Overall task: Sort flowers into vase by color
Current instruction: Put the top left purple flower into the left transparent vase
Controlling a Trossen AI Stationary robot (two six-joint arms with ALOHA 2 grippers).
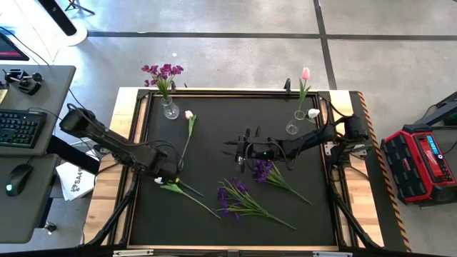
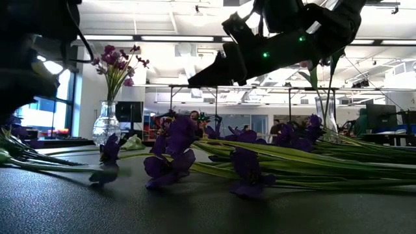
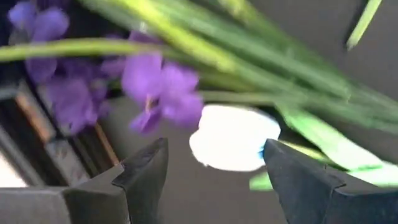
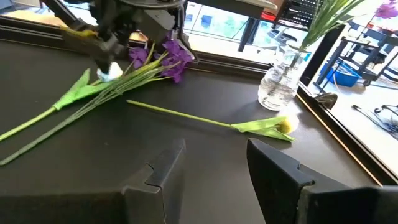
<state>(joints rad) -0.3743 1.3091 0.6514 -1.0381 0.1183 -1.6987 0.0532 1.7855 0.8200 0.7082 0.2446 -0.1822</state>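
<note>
My left gripper point(image 1: 166, 174) is open and low over the table's left half. Its fingers stand on either side of a white tulip bud point(image 3: 231, 138) without touching it; the bud's stem point(image 1: 194, 198) lies on the mat. Purple blossoms point(image 3: 158, 87) lie just beyond the bud. My right gripper point(image 1: 239, 150) is open and empty, above the mat's middle. Two purple flowers point(image 1: 263, 170) point(image 1: 232, 196) lie flat on the mat near it. Another white tulip point(image 1: 188, 116) lies near the left vase point(image 1: 170, 108), which holds purple flowers. The right vase point(image 1: 291, 128) holds a pink tulip point(image 1: 305, 73).
The black mat point(image 1: 214, 128) has a raised wooden frame point(image 1: 118, 178) around it. The vases stand at its far left and far right. A desk with a keyboard and mouse point(image 1: 18, 175) is off the left side, and a red case point(image 1: 421, 160) off the right.
</note>
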